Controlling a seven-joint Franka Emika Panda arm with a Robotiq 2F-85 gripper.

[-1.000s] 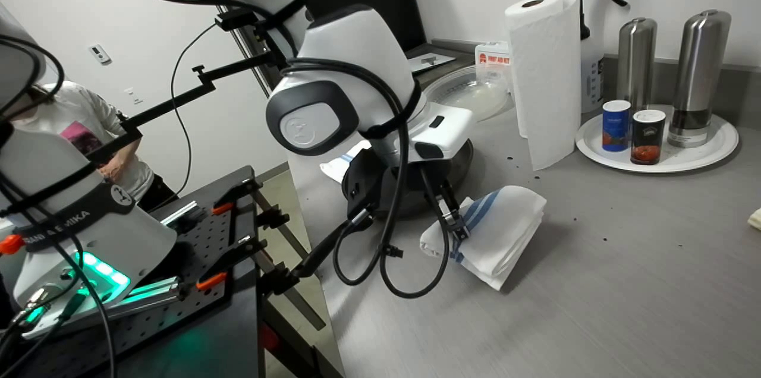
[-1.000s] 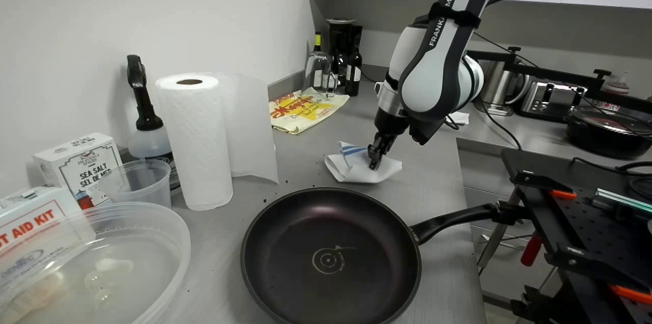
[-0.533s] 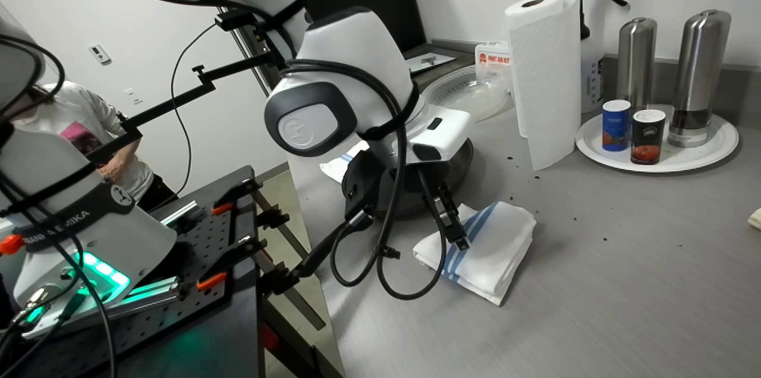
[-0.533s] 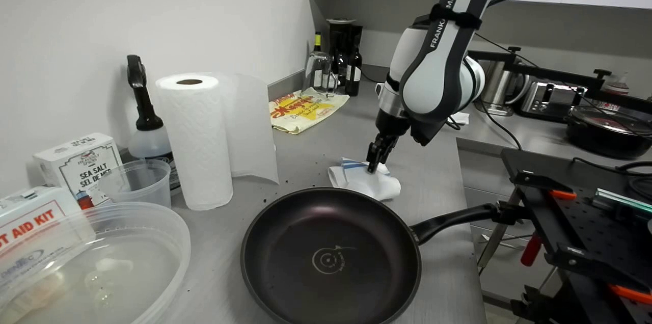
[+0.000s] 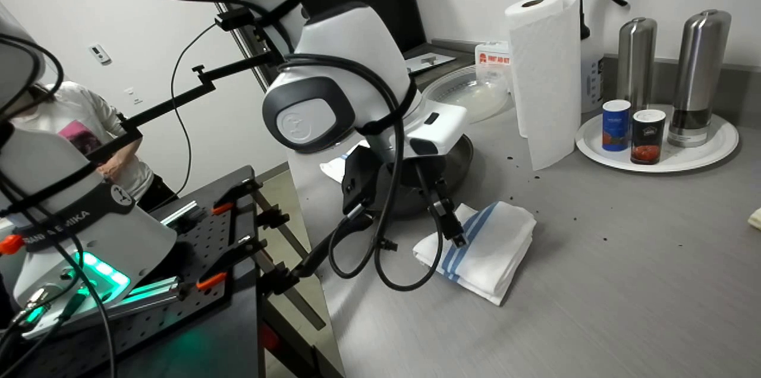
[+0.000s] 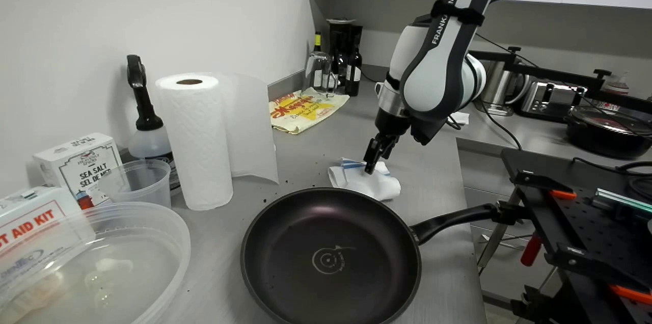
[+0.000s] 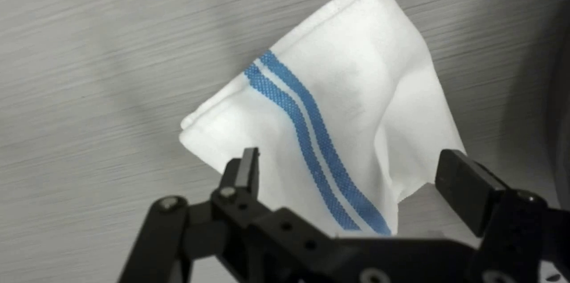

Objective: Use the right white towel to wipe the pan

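Observation:
The right white towel (image 7: 356, 74), folded and marked with two blue stripes, lies rumpled on the grey counter. It shows in both exterior views too, as a towel (image 5: 496, 247) beside the pan and a towel (image 6: 367, 184) just beyond the pan's rim. My gripper (image 7: 349, 169) is open over it, the fingers (image 7: 465, 189) wide apart with nothing clasped between them. Whether a fingertip touches the cloth I cannot tell. The black pan (image 6: 331, 232) sits flat, its handle (image 6: 453, 222) pointing towards the counter edge. My arm hides much of the pan (image 5: 461, 167) in an exterior view.
Another blue-striped cloth (image 5: 333, 169) lies past the pan, partly behind my arm. A paper towel roll (image 6: 196, 140) stands near the wall, with a clear plastic tub (image 6: 168, 273) in front of it. A white plate (image 5: 684, 161) carries shakers and mills. Dark crumbs dot the counter.
My gripper has opened and let go of the towel, which has dropped and settled flatter on the counter. Since then the gripper has shifted slightly while the towel stayed put.

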